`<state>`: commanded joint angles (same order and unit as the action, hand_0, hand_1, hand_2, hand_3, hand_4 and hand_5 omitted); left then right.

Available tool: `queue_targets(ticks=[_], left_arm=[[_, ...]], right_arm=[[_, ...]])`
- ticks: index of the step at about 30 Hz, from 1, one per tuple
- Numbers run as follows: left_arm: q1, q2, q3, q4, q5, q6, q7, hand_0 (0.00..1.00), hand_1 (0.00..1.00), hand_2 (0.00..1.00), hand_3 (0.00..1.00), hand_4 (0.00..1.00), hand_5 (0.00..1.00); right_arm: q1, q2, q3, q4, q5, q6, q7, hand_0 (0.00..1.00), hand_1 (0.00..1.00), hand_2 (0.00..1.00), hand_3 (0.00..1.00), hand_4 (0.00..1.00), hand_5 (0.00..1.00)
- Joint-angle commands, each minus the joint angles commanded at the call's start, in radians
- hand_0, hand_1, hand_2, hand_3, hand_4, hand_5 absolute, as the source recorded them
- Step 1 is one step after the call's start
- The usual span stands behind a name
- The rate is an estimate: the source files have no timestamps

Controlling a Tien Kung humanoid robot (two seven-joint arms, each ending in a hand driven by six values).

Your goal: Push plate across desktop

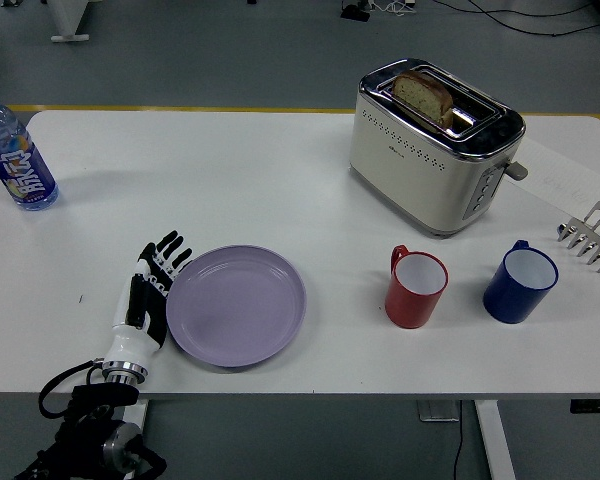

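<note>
Two mugs, red (416,288) and blue (519,282), stand empty at 3 o'clock of the plate (236,304), well apart from it. Bread (424,95) sits in the toaster (433,144) at 1 o'clock. Label print on the bottle (13,153) at 10 o'clock is unreadable. Left hand (148,297), fingers straight and holding nothing, touches the plate's 9 o'clock rim near the tabletop's (230,180) front edge; bare tabletop separates plate and red mug.

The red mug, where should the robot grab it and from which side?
Grip the red mug around its body, coming from its left, probably. It stands upright and open-topped, its handle points to the far left, and bare table lies on that side, while the blue mug stands close on the right. The left hand now pushes the purple plate.
</note>
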<state>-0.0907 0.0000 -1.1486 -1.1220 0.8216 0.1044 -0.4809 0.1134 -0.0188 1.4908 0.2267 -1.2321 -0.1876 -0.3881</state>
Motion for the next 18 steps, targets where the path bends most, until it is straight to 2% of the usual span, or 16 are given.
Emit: queue_targets(ticks=[18], left_arm=[[-0.029,0.000,0.052,0.003,-0.018,0.000,-0.004,0.811,0.846,0.894,0.814,0.508,0.998]], right_arm=[[0.009,-0.001,0.000,-0.002,-0.002,0.003,0.006,0.636,0.593,0.662,0.751,0.461,0.520]])
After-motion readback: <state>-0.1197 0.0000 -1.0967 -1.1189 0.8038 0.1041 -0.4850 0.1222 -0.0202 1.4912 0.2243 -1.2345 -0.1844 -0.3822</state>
